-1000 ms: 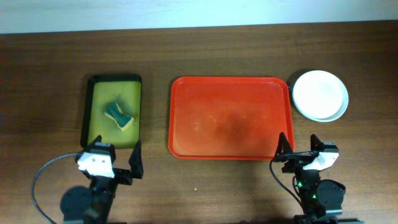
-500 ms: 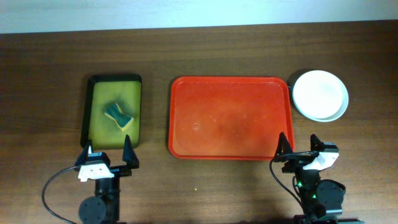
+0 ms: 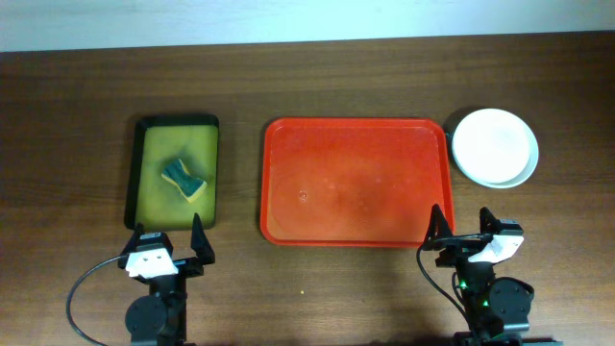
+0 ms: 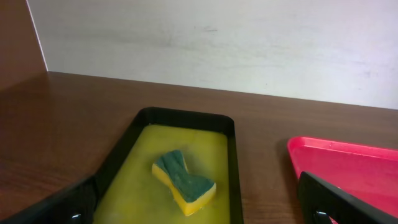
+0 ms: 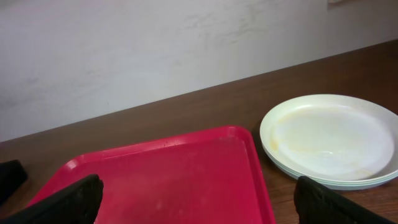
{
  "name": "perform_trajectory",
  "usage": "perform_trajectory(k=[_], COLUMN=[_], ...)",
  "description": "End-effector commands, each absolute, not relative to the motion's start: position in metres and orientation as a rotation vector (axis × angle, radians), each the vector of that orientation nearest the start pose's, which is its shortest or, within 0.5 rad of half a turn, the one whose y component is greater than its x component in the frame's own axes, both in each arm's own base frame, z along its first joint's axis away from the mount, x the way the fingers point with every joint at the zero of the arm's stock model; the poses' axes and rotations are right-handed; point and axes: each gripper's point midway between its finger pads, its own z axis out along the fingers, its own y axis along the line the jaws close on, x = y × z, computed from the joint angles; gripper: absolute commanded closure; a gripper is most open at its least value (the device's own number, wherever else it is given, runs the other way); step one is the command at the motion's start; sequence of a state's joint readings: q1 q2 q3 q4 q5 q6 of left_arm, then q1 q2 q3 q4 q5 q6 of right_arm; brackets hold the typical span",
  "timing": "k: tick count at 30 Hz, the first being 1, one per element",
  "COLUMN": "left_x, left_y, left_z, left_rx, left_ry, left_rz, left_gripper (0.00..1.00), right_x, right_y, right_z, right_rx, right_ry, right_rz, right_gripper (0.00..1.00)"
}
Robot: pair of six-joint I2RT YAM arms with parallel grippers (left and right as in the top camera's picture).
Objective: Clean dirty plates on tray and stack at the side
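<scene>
The plates [image 3: 495, 146] sit in one stack on the table right of the red-orange tray [image 3: 355, 181], white one on top, pale mint rims showing under it in the right wrist view [image 5: 329, 140]. The top plate shows faint yellowish smears. The tray [image 5: 168, 180] holds nothing; its corner also shows in the left wrist view [image 4: 348, 163]. My left gripper [image 3: 166, 245] is open and empty at the near edge, just in front of the yellow-green tray. My right gripper [image 3: 463, 231] is open and empty at the red tray's near right corner.
A black-rimmed yellow-green tray [image 3: 175, 178] stands left of the red tray and holds a green-and-yellow sponge [image 3: 183, 179], also seen in the left wrist view [image 4: 185, 181]. A pale wall runs behind the table's far edge.
My left gripper has drawn back toward the near edge and squared up, fingers pointing at the yellow-green tray. The right arm, plates and trays have not moved.
</scene>
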State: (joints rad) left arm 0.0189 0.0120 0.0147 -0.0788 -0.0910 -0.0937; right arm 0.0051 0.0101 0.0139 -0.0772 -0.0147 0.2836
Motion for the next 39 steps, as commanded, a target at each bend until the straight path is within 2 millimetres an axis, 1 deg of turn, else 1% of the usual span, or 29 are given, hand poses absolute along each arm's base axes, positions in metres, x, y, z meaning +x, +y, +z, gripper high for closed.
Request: perform_trajectory(k=[1,4,7,31,32,33,36,37,39], left_x=[0.2451,0.2451,0.2455,0.2455,0.2455,0.2455,0.2455,0.2455,0.2455], left_y=[0.0183,0.018,0.0119,0.0125,0.0125,0.0125,0.0125,0.0125,0.0125], left_z=[0.1569,0.1568,0.1566,0.1566,0.1568,0.1566,0.1566,0.1568,0.1568], left_rx=[-0.137,-0.135,-0.108,-0.11,-0.11,-0.11,-0.11,-0.11,-0.11], left_ry=[1.642,1.643,1.646,1.646,1.645,1.646,1.646,1.645,1.645], left_rz=[0.022,0.02,-0.009,-0.006,-0.006,-0.006,-0.006,-0.006,-0.006], left_gripper=[0.01,0.01,0.01,0.01,0.01,0.01,0.01,0.01,0.01], right_x=[0.246,0.246,0.246,0.246,0.246,0.2459,0.246,0.246,0.246], right_y=[0.0001,0.0,0.0001,0.0003,-0.004,-0.0065,-0.0018,-0.0017,-0.0017], right_z=[0.156,0.156,0.156,0.156,0.1559,0.156,0.1553,0.1553,0.1553], right_rx=[0.228,0.228,0.228,0.227,0.239,0.187,0.073,0.019,-0.003], right_ry=[1.636,1.636,1.636,1.636,1.634,1.638,1.649,1.651,1.651], right_rz=[0.213,0.213,0.213,0.213,0.185,0.117,0.051,0.003,-0.018], right_gripper=[0.02,0.01,0.01,0.01,0.01,0.02,0.01,0.01,0.01])
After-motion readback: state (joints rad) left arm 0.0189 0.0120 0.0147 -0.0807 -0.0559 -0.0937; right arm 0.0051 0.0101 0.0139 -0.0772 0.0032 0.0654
